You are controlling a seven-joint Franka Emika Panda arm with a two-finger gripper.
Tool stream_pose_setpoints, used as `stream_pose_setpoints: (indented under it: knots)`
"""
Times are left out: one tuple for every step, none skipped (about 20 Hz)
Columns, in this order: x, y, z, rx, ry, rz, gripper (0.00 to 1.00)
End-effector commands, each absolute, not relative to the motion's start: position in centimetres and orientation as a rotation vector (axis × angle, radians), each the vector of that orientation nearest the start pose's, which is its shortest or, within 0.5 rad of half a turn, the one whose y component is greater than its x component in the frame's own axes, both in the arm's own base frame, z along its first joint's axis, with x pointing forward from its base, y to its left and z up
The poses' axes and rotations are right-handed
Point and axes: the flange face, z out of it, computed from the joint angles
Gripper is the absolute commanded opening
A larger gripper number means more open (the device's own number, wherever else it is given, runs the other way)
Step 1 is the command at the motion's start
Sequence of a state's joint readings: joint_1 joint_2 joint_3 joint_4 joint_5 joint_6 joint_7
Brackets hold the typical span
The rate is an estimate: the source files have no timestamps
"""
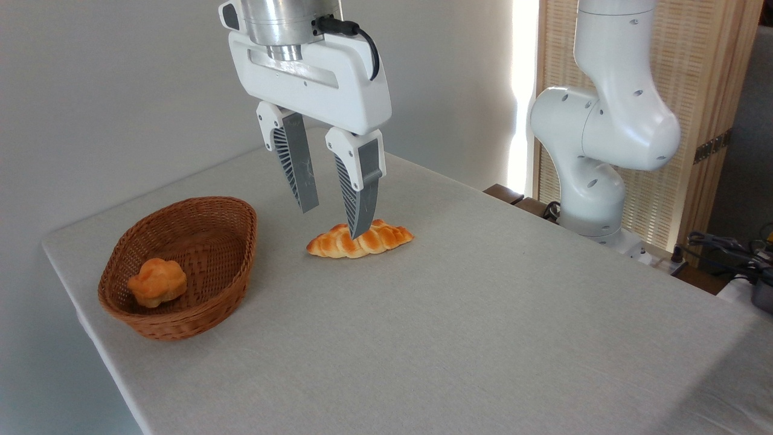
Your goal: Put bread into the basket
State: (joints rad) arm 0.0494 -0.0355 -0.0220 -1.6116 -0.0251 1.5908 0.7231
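Brown woven wicker basket (181, 266), orange-golden bun (157, 282) with paler base, golden braided loaf (362, 240) with darker orange creases, pale grey tablecloth (459, 338), white gripper (334, 220) body with grey ribbed fingers (300, 172), white arm (604, 127)

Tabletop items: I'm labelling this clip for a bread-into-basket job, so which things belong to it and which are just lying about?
Part of the job:
- bun, lying inside the basket
- basket, wicker, at the table's left end
- tool, open, holding nothing

Just lying about:
- braided loaf, on the table under the tool
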Motion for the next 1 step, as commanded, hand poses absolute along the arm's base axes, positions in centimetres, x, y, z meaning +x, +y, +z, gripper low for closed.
stream_pose_setpoints:
  knots:
    - [54.24,1.17,62.94,-2.973,1.082,-0.035,1.00]
